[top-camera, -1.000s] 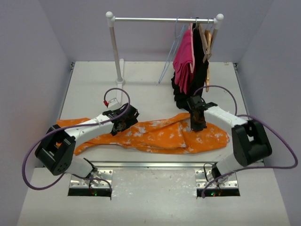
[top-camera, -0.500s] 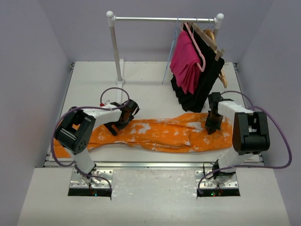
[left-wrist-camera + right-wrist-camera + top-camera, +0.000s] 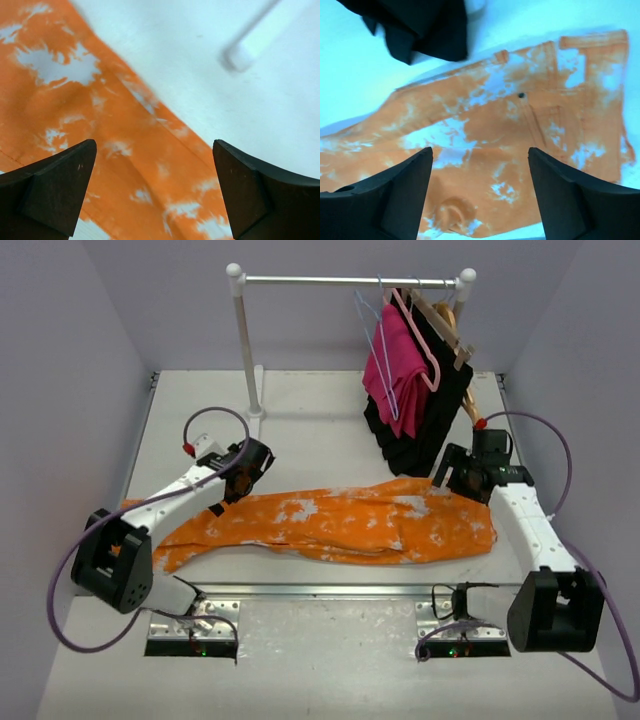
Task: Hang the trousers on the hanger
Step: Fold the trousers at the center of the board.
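The orange, white-blotched trousers [image 3: 340,525] lie flat along the table's near side, waist end to the right. My left gripper [image 3: 240,472] hovers open over their far edge near the left end; the left wrist view shows cloth [image 3: 125,165] under the empty gap of the gripper [image 3: 154,145]. My right gripper [image 3: 447,476] stands open above the waist end, and the right wrist view shows the waistband and button [image 3: 521,95] beyond this gripper [image 3: 480,150], nothing held. The pale blue wire hanger [image 3: 383,350] hangs bare on the rail.
A white clothes rail [image 3: 340,282] stands at the back on a post [image 3: 245,340], whose foot [image 3: 250,45] shows in the left wrist view. A pink garment [image 3: 395,370], a black garment [image 3: 425,430] [image 3: 420,30] and a wooden hanger [image 3: 450,325] hang at its right end.
My right gripper has opened, let go of the trousers and drawn back to the right. The left arm shifted left. The trousers now lie spread out flat, and the hanging clothes swung.
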`<state>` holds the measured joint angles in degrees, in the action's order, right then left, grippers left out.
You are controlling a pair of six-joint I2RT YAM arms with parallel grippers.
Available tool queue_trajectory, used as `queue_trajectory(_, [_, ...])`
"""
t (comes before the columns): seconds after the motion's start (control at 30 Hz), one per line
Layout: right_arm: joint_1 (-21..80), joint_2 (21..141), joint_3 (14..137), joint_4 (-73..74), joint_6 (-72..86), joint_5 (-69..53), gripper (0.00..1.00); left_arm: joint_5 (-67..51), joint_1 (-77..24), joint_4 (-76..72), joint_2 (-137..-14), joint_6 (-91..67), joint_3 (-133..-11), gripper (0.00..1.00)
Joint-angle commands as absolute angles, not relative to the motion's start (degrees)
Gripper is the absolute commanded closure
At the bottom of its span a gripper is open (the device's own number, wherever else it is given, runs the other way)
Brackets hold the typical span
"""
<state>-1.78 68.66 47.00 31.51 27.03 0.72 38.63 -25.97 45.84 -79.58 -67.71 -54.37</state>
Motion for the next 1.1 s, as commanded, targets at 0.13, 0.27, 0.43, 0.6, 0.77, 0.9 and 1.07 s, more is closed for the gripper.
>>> queue_trajectory(0.13, [25.4,80.3,49.2,30.4,25.6,-3.0,0.47,33.0,-28.4,44.3,-61.6,-63.9,-48.7,0.0])
queue_trajectory(0.27, [33.4,87.9,50.1,31.0,27.5,2.4,0.55,30.5,-27.6,43.3,-60.0,-66.1,-43.8,0.0])
queue_trajectory(0.43, [37.4,95.7,47.8,39.4,29.4,7.0,0.62,27.4,-24.9,44.1,-62.9,-65.3,-41.2,0.0])
queue_trajectory(0.6, [41.3,92.3,42.5,45.2,29.1,3.1,0.66,29.2,-24.1,47.9,-66.1,-65.4,-42.6,0.0])
queue_trajectory(0.77, [41.7,86.9,42.1,44.8,29.8,7.8,0.59,29.5,-22.7,48.5,-65.7,-67.0,-42.6,0.0])
queue_trajectory(0.9, [39.6,86.0,42.1,41.6,28.6,8.1,0.51,27.8,-18.9,47.1,-67.6,-66.2,-42.4,0.0])
queue_trajectory(1.07, [28.3,91.3,43.2,36.4,27.0,5.4,0.49,20.5,-16.3,44.4,-75.0,-64.7,-41.1,0.0])
